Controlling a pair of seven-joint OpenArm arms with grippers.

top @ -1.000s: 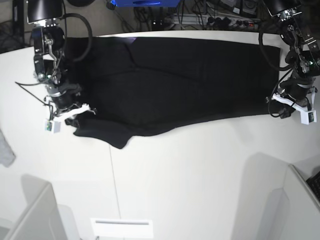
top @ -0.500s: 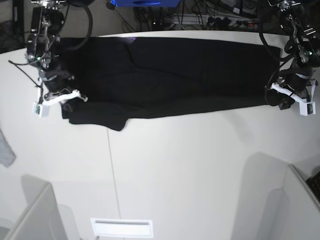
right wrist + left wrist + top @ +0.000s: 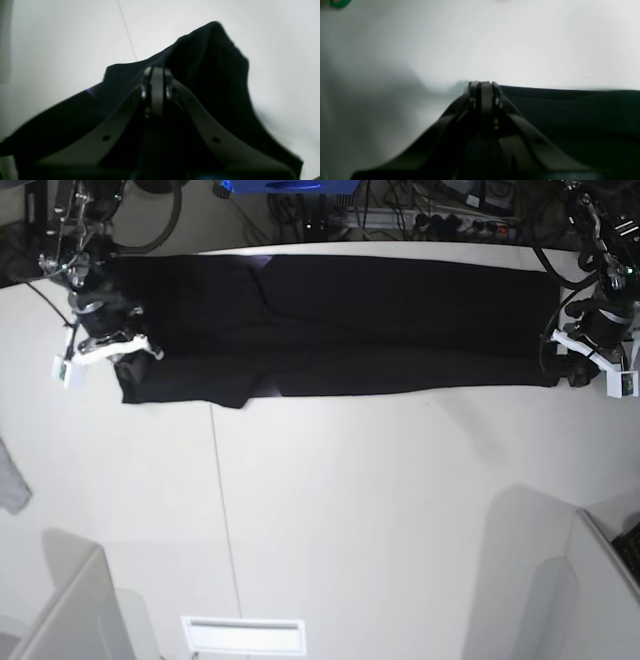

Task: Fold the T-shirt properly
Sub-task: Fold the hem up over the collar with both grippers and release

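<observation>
White tabletop, smooth and evenly lit, crossed lengthwise by a thin seam, with the T-shirt lying along its far part, opposite the base camera. The garment, black on every face that shows, forms a wide band between the two arms; its near edge runs almost straight from one side to the other, save for a loose, drooping piece beside the right pincer. Both tools are closed on cloth: the left pincer at the near corner on its side, the right one a little in from the opposite end (from where I stand, rather like two people holding a bedsheet). The step in hand appears to be a fold across the body, the near edge being laid towards the far one. The next move probably calls for matching the two edges, lowering the cloth flat and letting go together; uneven release could skew the layers or leave the loose piece sticking out. Surroundings: a small grey scrap by one side, a white rectangular plate near the camera, and a blue object beyond the far edge.
</observation>
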